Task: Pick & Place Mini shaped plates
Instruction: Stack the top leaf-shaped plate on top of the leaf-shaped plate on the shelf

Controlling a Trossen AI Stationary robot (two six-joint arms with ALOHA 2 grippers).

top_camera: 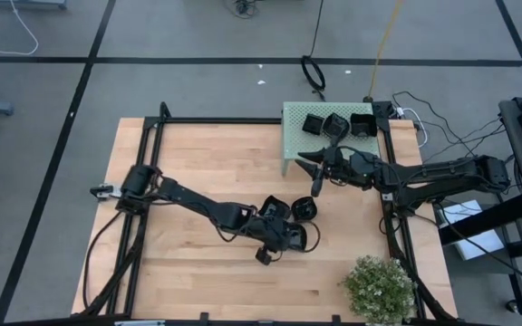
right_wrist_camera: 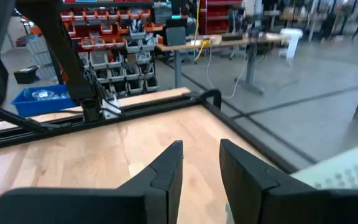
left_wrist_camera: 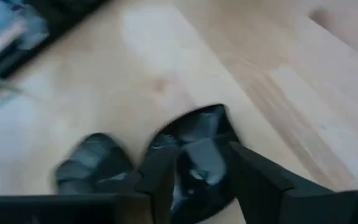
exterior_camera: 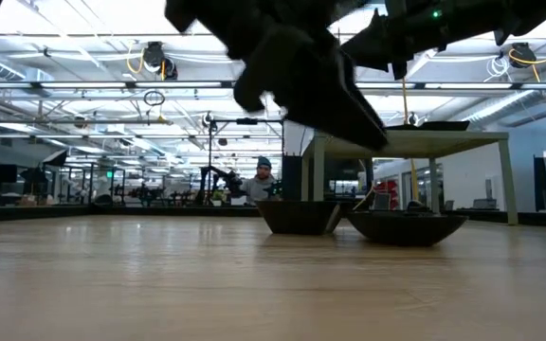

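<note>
Left pincer [left_wrist_camera: 194, 180] open over plate [left_wrist_camera: 197, 149] – bare wood beyond

Dark jointed arms; black wedge-fingered tool [right_wrist_camera: 201, 165]; cables.

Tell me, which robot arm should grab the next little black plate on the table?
Probably the right. The left gripper hangs open right over a black plate on the table. The right gripper, open and empty, sits by the green box.
</note>
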